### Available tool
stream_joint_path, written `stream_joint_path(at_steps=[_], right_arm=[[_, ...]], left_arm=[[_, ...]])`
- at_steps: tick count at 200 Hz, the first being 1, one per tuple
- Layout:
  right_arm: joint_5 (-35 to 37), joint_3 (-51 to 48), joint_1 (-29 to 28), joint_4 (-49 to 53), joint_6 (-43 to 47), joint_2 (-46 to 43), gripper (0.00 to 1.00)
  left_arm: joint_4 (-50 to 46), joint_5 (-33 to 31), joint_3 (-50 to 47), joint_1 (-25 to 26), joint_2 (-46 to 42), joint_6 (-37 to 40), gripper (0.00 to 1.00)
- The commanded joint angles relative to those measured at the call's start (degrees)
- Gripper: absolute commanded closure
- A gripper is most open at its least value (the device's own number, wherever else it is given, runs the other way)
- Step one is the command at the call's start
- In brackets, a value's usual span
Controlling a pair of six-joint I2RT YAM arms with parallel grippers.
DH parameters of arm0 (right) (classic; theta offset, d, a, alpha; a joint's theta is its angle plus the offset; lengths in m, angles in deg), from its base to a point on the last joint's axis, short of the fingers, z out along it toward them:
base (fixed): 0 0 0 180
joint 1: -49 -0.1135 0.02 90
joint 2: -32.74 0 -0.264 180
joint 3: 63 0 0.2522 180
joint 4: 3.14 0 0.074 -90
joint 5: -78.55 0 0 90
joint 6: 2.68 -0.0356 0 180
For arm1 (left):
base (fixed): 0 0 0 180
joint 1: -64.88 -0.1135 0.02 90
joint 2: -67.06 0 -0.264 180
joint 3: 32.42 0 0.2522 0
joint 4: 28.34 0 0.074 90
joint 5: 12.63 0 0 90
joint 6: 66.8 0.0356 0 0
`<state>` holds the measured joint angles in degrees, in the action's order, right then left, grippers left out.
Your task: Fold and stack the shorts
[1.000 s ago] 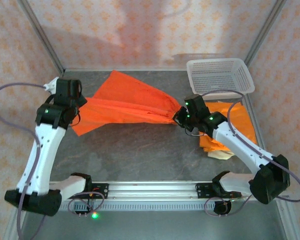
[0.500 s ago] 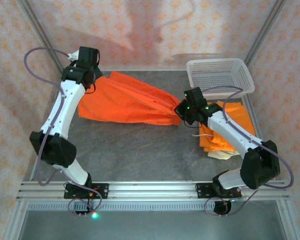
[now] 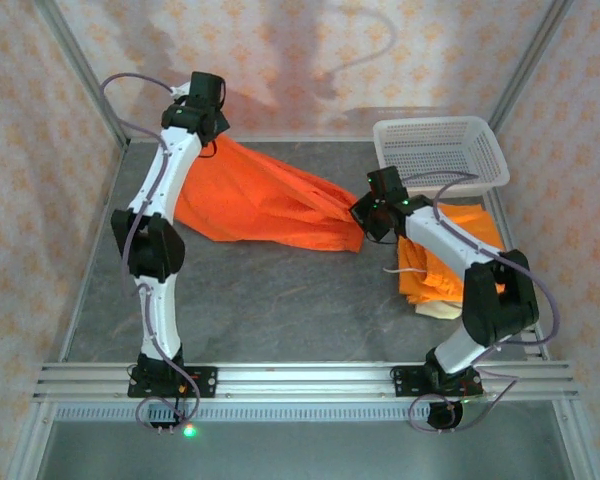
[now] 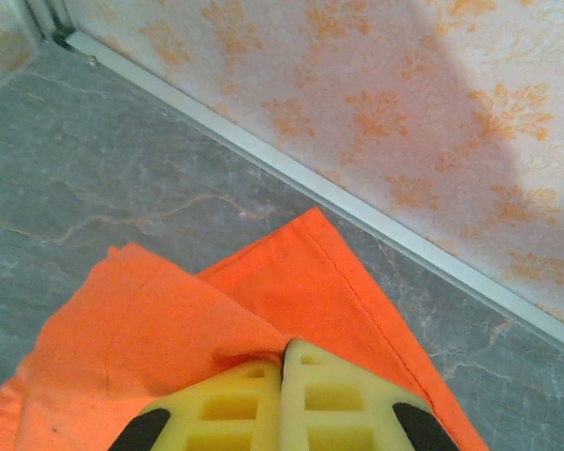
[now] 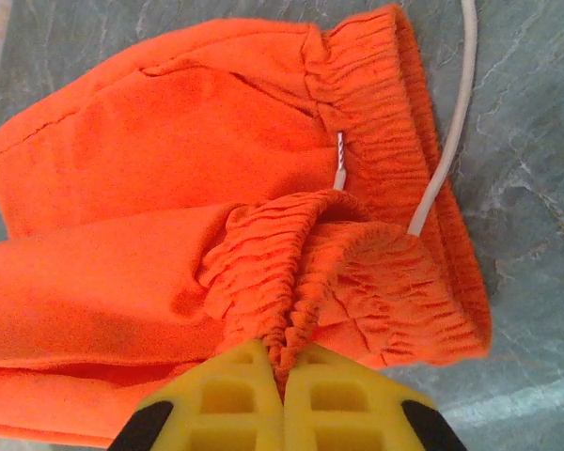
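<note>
At the table's far centre, orange shorts span between both grippers. Left gripper has fingers together, clamped on a leg hem corner near the back wall. Right gripper is clamped on the bunched waistband. Step looks like folding in half, near side over far. Next: lay it down smooth with even tension. Second orange pair sits on beige pair at right, near basket.
</note>
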<state>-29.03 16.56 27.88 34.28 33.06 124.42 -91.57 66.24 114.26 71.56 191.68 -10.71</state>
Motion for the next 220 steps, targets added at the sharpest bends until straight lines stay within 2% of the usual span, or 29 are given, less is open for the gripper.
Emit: stream_joint_path(at_steps=[1,19,27,32,59,77,89,104,117,133,148,174,220], right_arm=[[2.03,2.02,1.65,0.60,-1.39,2.90,0.99],[1.02,2.05,3.06,-0.97,-3.33,4.38,0.89],[0.58,1.84,3.98,-2.10,-4.51,4.46,0.77],[0.25,1.82,4.54,-2.52,-5.05,4.28,0.71],[1.23,1.37,7.03,-3.57,-6.45,-0.51,0.29],[3.21,0.64,7.09,-3.15,-4.86,-6.13,0.13],[3.12,-0.44,6.76,-3.59,-4.17,-9.65,0.06],[2.29,-1.20,5.58,-3.94,-3.29,-11.57,0.01],[0.11,-0.52,3.93,-4.19,-2.18,-10.79,0.00],[-2.72,2.27,1.66,-4.16,-0.19,-7.07,0.00],[-5.19,6.14,0.14,-3.74,1.51,-2.18,0.00],[-9.79,14.33,-0.35,-2.46,3.16,7.91,0.00],[-9.80,29.34,0.75,5.14,7.21,23.31,0.01]], left_arm=[[-1.04,-1.73,7.70,-0.57,4.84,0.92,1.00],[0.35,-0.14,11.25,-0.59,9.03,1.00,1.00],[1.44,1.20,12.72,-0.60,10.76,1.02,1.00],[2.20,2.35,13.58,-0.57,11.70,1.07,0.96],[1.51,6.63,21.82,-0.53,14.62,1.87,0.53],[-1.61,7.61,23.45,-0.54,11.04,2.41,0.25],[-1.87,8.64,19.52,-0.58,5.96,2.68,0.14],[0.86,10.43,9.09,-0.53,-2.45,2.97,0.07],[7.16,11.50,-5.67,-0.55,-10.76,2.59,0.00],[15.24,12.47,-21.70,-0.57,-19.92,1.24,0.00],[20.74,13.64,-32.81,-0.53,-24.32,-0.74,0.00],[25.92,17.10,-43.07,-0.53,-23.93,-3.95,0.00],[31.71,19.33,-47.55,-0.78,-15.68,-4.81,0.00]])
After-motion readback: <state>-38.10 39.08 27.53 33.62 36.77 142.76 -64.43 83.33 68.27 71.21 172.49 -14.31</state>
